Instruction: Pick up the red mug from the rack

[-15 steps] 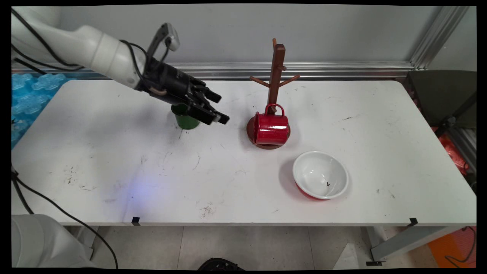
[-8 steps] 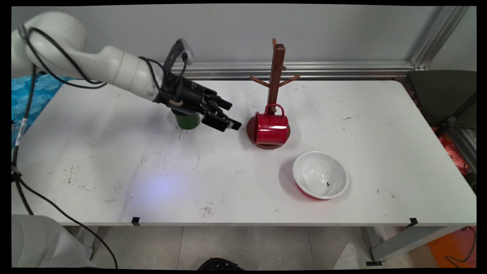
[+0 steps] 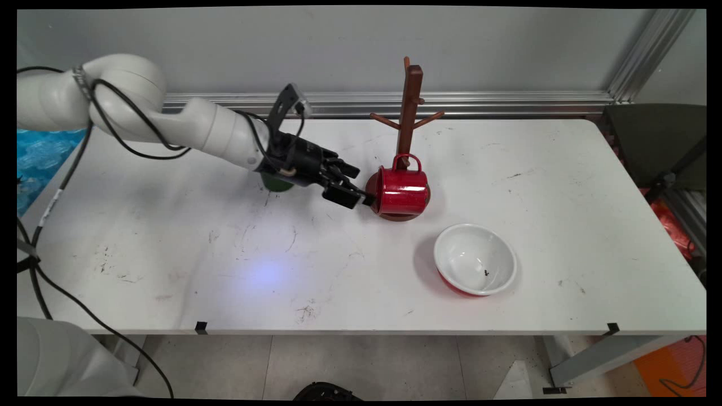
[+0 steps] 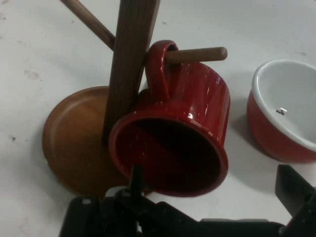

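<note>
Black fingers of the gripper (image 3: 356, 196) stand apart, their tips right at the open mouth of the red mug (image 3: 401, 190); the hand view crops both fingers at its bottom edge, so contact cannot be judged. The mug hangs by its handle on a low peg of the wooden mug tree (image 3: 410, 110), tilted, mouth toward the gripper, above the tree's round base (image 4: 74, 138). Beside it sits a red bowl (image 3: 475, 259) with a white inside, cut off in the hand view. Behind the wrist, a green cup (image 3: 276, 182) is mostly hidden. No lettering is legible.
</note>
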`<state>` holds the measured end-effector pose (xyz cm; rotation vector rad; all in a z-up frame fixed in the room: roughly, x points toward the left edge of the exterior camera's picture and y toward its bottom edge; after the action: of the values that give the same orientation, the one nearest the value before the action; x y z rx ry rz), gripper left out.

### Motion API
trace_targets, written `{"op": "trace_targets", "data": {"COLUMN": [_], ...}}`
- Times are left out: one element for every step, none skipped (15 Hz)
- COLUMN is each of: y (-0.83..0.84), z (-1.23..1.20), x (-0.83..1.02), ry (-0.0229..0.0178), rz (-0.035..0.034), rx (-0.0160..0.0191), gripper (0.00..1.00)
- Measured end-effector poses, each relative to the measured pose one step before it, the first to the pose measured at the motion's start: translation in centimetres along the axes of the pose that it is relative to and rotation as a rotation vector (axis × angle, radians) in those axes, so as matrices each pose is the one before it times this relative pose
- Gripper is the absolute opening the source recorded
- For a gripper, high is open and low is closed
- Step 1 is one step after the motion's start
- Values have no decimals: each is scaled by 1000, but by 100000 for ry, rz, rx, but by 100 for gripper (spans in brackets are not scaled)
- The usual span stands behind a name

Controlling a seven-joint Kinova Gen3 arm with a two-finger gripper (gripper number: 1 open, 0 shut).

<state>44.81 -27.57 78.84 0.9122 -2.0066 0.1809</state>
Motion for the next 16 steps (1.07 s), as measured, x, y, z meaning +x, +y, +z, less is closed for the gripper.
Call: {"op": "trace_targets", "data": {"y": [51, 12, 3, -17, -22, -13, -18, -3, -3, 10, 11, 24, 10, 15, 6, 3], "z": [505, 395, 437, 346, 288, 191, 291, 247, 242, 199, 139, 191, 139, 154, 139, 104], "x": [47, 61, 89, 64, 50, 25, 30, 16, -6, -30, -12, -64, -48, -39, -31, -11], "ry": [572, 457, 478, 438, 298, 117, 214, 89, 43, -105, -113, -314, -230, -229, -194, -115], "rz": [-682, -786, -985, -1045, -855, -523, -908, -782, -964, -890, -580, -1075, -728, -709, -586, -371], "rx": [-204, -53, -20, 73, 52, 34, 29, -30, 12, -36, -60, -99, -34, -83, -58, -40], "gripper": [100, 100, 100, 100, 100, 100, 100, 100, 100, 100, 100, 100, 100, 100, 100, 100]}}
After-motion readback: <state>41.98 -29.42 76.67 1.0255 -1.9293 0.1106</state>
